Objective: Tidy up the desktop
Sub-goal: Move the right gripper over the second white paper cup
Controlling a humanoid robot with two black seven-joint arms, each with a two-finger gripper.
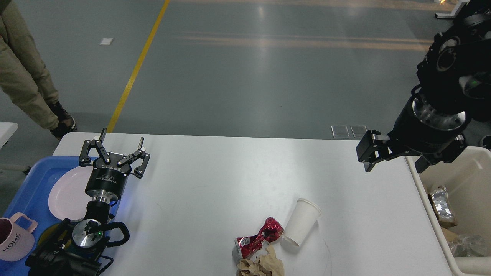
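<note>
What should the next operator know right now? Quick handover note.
Left gripper: open, empty, at the desktop's left edge by the blue tray.
Right gripper: empty, raised over the desktop's right edge beside the bin; it is open.
On the desktop: paper cup on its side, crushed red can, crumpled brown paper, all near the front edge.
Done: some trash is in the bin; plate and mug are in the tray.
Left: clear those three items.
</note>
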